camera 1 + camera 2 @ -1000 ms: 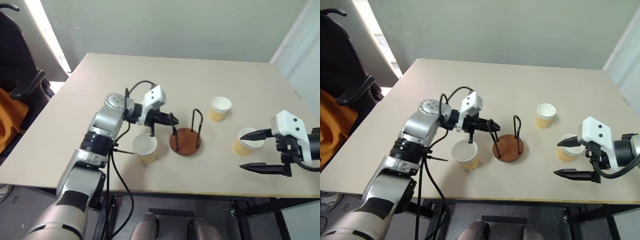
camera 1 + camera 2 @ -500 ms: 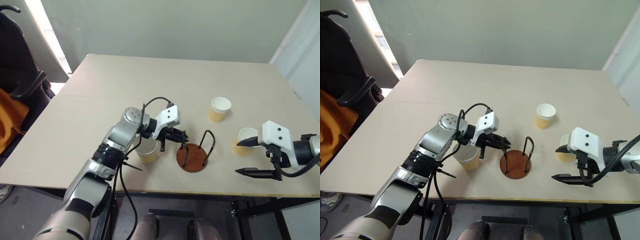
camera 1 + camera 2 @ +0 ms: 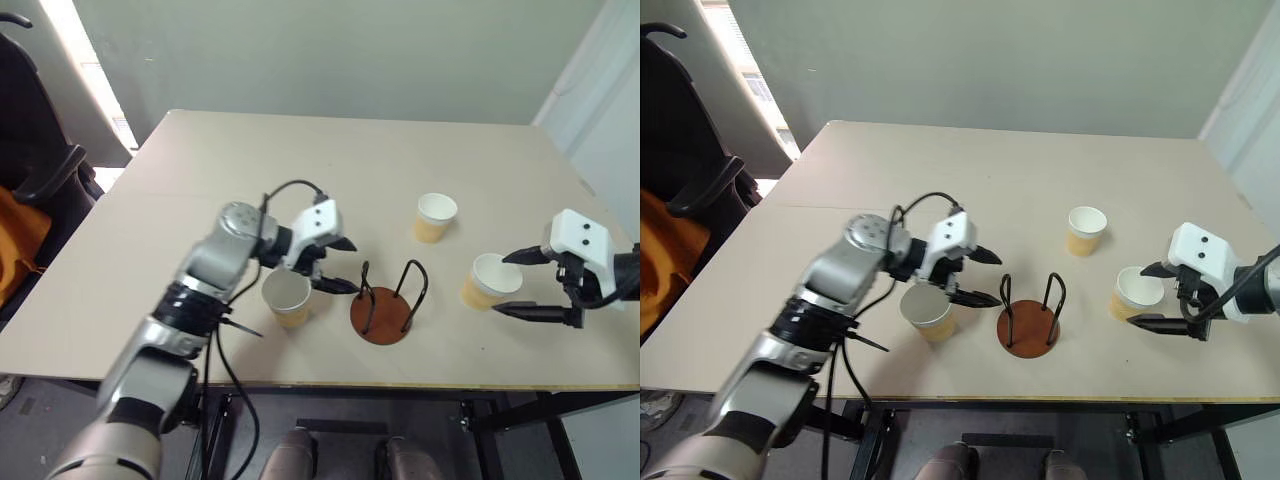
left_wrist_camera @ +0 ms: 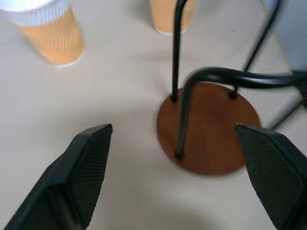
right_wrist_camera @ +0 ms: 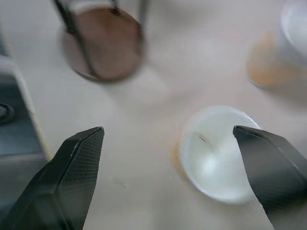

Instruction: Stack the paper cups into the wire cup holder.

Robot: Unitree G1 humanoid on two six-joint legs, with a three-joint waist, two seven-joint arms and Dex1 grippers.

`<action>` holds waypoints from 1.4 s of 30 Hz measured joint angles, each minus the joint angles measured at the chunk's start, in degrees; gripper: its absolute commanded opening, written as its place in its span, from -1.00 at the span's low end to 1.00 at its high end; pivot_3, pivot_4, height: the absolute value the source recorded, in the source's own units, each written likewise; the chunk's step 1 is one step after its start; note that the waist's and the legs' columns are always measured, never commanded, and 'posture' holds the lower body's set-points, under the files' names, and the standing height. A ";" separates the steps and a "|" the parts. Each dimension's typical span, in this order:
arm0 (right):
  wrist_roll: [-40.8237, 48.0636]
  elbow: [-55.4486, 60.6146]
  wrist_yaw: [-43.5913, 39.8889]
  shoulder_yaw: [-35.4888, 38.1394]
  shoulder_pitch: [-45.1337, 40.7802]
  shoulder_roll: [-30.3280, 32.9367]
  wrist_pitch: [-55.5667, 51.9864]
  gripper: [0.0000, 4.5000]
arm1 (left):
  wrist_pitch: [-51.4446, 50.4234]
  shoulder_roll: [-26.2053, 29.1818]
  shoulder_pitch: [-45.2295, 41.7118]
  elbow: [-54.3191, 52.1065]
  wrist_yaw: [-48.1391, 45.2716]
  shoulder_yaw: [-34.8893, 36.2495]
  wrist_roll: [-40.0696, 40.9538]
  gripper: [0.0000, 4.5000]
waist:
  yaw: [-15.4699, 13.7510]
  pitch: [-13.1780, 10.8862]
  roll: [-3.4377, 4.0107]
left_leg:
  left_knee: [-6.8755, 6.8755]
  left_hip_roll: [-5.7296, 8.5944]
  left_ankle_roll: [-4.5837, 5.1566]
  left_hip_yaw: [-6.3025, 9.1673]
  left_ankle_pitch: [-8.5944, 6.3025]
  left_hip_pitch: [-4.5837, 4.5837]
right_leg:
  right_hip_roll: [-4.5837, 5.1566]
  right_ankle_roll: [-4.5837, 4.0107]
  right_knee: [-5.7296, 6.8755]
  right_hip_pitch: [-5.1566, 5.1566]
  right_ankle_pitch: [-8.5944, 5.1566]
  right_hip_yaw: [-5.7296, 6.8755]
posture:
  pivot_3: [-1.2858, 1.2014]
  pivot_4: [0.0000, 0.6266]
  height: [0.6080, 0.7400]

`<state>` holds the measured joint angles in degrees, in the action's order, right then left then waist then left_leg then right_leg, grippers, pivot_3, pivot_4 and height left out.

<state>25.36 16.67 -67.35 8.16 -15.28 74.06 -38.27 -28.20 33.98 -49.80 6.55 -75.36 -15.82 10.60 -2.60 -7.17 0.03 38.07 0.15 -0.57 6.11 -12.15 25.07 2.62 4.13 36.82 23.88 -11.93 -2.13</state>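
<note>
A round reddish-brown wire cup holder (image 3: pixel 382 312) with thin black loops is standing upright near the front edge of the beige tabletop (image 3: pixel 300 160). Three tan-walled, white-rimmed paper cups are sitting apart around it: one (image 3: pixel 288 297) just to its left, one (image 3: pixel 435 217) farther back, one (image 3: pixel 486 281) to its right. The left hand (image 3: pixel 341 265) is hovering with fingers spread beside the left cup, pointing at the holder. The right hand (image 3: pixel 512 284) is reaching with fingers spread on either side of the right cup, not pinching it. A black chair (image 3: pixel 40 130) with orange cloth (image 3: pixel 18 240) is standing off the tabletop's left side. No readable writing is showing.
</note>
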 measured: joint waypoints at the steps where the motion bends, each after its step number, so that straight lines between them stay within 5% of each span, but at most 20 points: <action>1: -1.06 -1.39 -0.34 -1.23 -0.52 0.03 0.84 1.00 | -0.72 1.04 0.01 -0.80 -0.27 1.21 0.92 0.99 | 0.03 0.00 0.00 | -0.01 0.00 0.01 0.00 -0.01 0.00 | 0.01 -0.01 0.00 0.00 0.00 -0.01 | 0.03 -0.52 1.00; 13: -13.23 -14.90 -4.28 -18.07 -12.30 -7.90 8.40 1.00 | -14.83 17.43 5.32 -23.32 -3.49 12.87 17.34 0.99 | 0.60 -0.01 0.14 | -0.07 -0.01 0.12 -0.01 -0.13 -0.11 | 0.32 -0.27 0.10 0.05 -0.08 0.19 | 0.03 -0.52 1.00; 16: -15.51 -16.73 -4.95 -19.88 -13.67 -8.98 9.97 0.74 | -16.41 18.99 6.36 -24.59 -1.89 13.00 18.79 1.00 | 0.63 -0.01 0.15 | -0.08 -0.02 0.10 0.00 -0.18 -0.11 | 0.43 -0.55 0.08 0.05 -0.10 0.34 | 0.03 -0.52 1.00; 27: -18.66 -19.57 -9.65 -21.78 -17.46 -9.93 12.60 -0.98 | -16.89 21.35 8.02 -25.07 2.22 13.36 19.31 1.00 | 0.78 -0.05 0.22 | -0.15 -0.02 -0.03 0.00 -0.27 -0.12 | 0.48 -1.10 0.05 0.07 -0.17 0.42 | 0.03 -0.52 1.00; 34: -13.61 -17.90 -17.64 -19.05 -23.38 -8.00 11.21 -0.98 | -15.79 21.39 8.43 -23.58 3.71 13.45 19.07 1.00 | 1.07 -0.10 0.29 | -0.37 -0.02 -0.19 -0.03 -0.23 -0.12 | 0.47 -1.21 0.06 0.20 -0.23 0.40 | 0.03 -0.52 1.00; 39: -5.51 -15.57 -24.05 -17.50 -45.21 -10.87 8.32 -0.98 | -15.26 22.52 9.45 -23.57 3.97 14.40 19.56 1.00 | 1.85 -0.07 0.25 | -1.00 -0.11 -0.36 -0.06 -0.02 -0.23 | 0.38 -1.55 0.10 0.45 -0.42 0.41 | 0.03 -0.52 1.00; 42: -3.09 -12.70 -24.72 -20.14 -49.32 -14.27 9.76 -0.98 | -15.17 22.82 9.89 -23.59 3.86 14.62 20.19 1.00 | 1.91 -0.01 0.14 | -1.05 -0.32 -0.41 0.05 -0.03 -0.28 | 0.28 -1.82 0.14 0.42 -0.58 0.57 | 0.03 -0.52 1.00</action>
<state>22.26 3.97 -92.07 -11.98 -64.59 59.79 -28.51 -43.37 56.80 -39.91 -17.04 -71.51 -1.21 30.79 -0.69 -7.18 0.18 37.01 -0.16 -0.97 6.16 -12.18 24.79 2.89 2.30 36.97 24.29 -12.51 -1.56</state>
